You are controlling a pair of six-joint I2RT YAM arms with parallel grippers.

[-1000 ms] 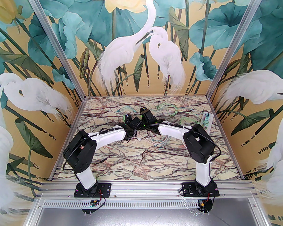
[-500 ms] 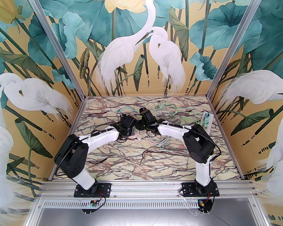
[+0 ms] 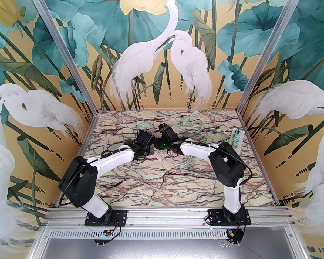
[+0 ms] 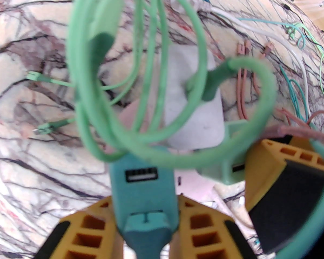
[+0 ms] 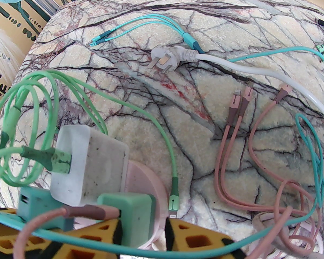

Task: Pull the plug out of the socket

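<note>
So the left claw (image 4: 145, 214) is clenched hard on the teal plug (image 4: 141, 187), with the plug's empty USB port staring up at the wrist camera. That puts the plug about midway between the left and right edges of the surface (image 3: 178, 187), a bit nearer the far edge than the near one. I honestly can't tell if its prongs are clear of the pink socket (image 5: 148, 177), because the plug body hides them.

Here's what worries me. A fat green cable (image 4: 268, 96) loops right over the top of the teal plug, and it's plugged into the white adapter (image 4: 197, 117) just behind. Pull back from here and I reckon the loop catches on the plug or the claw's fingers. That would drag the white adapter along, maybe the whole socket.

Next over is the mint adapter (image 5: 132, 209) with a pink cable (image 5: 89, 212) stuck in it. The right claw (image 5: 147, 237) is closed down tight at that spot and looks like it's pinning the socket. Whether it bites the socket rim or the mint adapter, I can't say. If that hold slips, the socket just follows the plug and nothing separates. A crooked pull could also bind the prongs. The pink cable lies across the right claw too, so it could get tugged.
</note>
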